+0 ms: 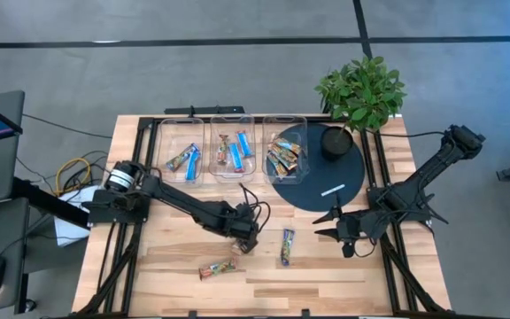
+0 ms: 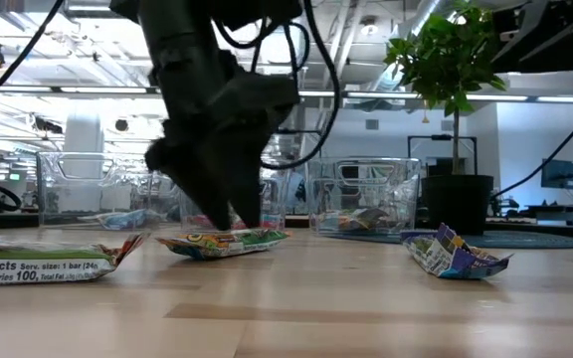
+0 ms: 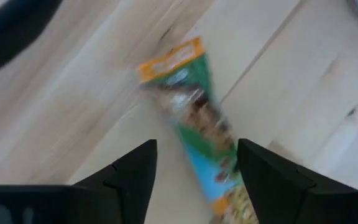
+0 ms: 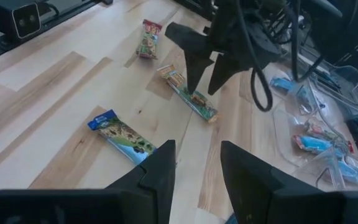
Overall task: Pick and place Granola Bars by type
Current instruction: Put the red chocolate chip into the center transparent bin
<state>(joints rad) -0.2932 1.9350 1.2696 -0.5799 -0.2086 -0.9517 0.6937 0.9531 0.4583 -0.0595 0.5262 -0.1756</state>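
In the high view we see three clear bins [image 1: 235, 146] in a row in the upper middle of the frame. The left bin holds blue bars [image 1: 184, 160], the middle bin holds blue and reddish ones, and the right bin holds a mixed orange and tan pile [image 1: 282, 156].

Three more bars lie loose on the wooden table [image 1: 175, 257] in the lower middle. One green and tan bar [image 1: 218, 268] lies lower left. A second bar [image 3: 194, 121], green with orange ends, lies under the left gripper [image 1: 243, 240], between its fingers, which stand apart and low over it. A blue bar [image 1: 287, 246] lies just right of it.

The right gripper [image 1: 342, 230] hangs further right, near the dark round mat [image 1: 312, 182], with its fingers apart and holding nothing.
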